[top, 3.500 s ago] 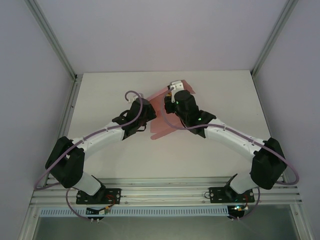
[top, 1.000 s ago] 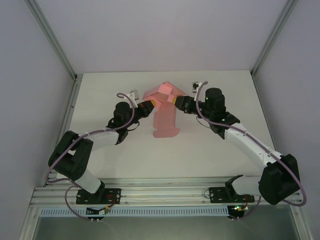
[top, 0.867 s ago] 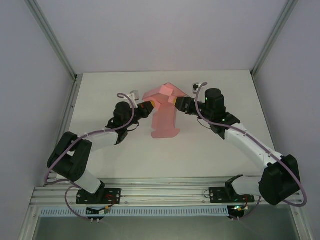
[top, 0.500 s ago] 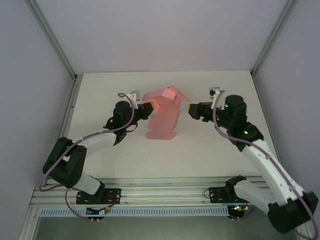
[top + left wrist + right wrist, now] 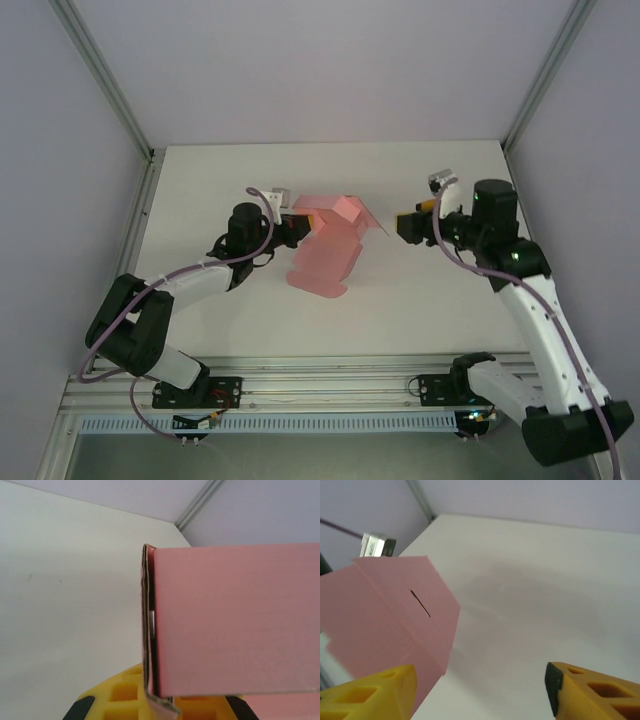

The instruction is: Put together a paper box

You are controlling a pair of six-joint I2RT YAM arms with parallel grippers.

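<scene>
The paper box (image 5: 330,240) is pink thin card, partly folded, held up over the middle of the table with a flap hanging toward the front. My left gripper (image 5: 290,222) is shut on its left edge; in the left wrist view the folded pink card (image 5: 235,620) stands between the yellow fingers (image 5: 122,697). My right gripper (image 5: 405,224) is open, a short way right of the box and apart from it. In the right wrist view a slotted pink flap (image 5: 400,615) lies above and beyond the left yellow fingertip (image 5: 590,692).
The white table (image 5: 450,180) is bounded by aluminium frame posts (image 5: 105,80) at the back corners and a rail (image 5: 330,385) at the near edge. Grey walls stand on both sides.
My right gripper let go of the box and pulled back to the right. The left gripper kept its hold and the box tilted, its lower flap swinging toward the front.
</scene>
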